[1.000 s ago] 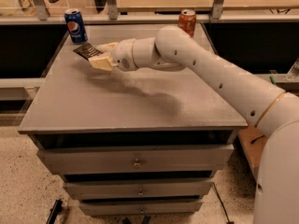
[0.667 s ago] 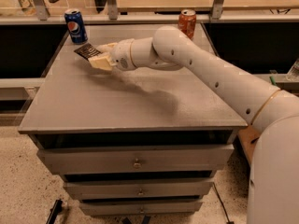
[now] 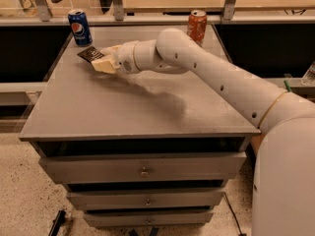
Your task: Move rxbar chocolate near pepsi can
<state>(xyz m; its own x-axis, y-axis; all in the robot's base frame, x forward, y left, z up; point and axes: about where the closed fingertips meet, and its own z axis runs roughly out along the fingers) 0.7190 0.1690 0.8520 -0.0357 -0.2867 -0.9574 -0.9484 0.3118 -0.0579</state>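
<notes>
Rxbar chocolate (image 3: 89,54) is at the far left part of the desk (image 3: 123,112), close to the far left corner. It lies just in front of the pepsi can (image 3: 79,27), a little to the right of it, and does not touch it. The gripper (image 3: 101,62) is directly at the bar, on its right and near side. The pale fingers (image 3: 105,66) are clenched on the near end of the bar, so only the far end sticks out toward the can. Whether the bar hangs low over the desk top or already rests on it cannot be decided.

The white arm (image 3: 211,77) reaches across from the right near corner, almost flat above the surface, probably because the bar is thin and must be put down low. The free end points to the can, which makes sense, since the goal is to leave the bar near the can without knocking it over.

The bar looks small, flat and rectangular, with a dark brown or black wrapper and some pale marks; the lettering cannot be read. It is clearly shorter than the can. An orange soda can (image 3: 197,26) stands at the far edge, toward the far right corner, well apart from both.
</notes>
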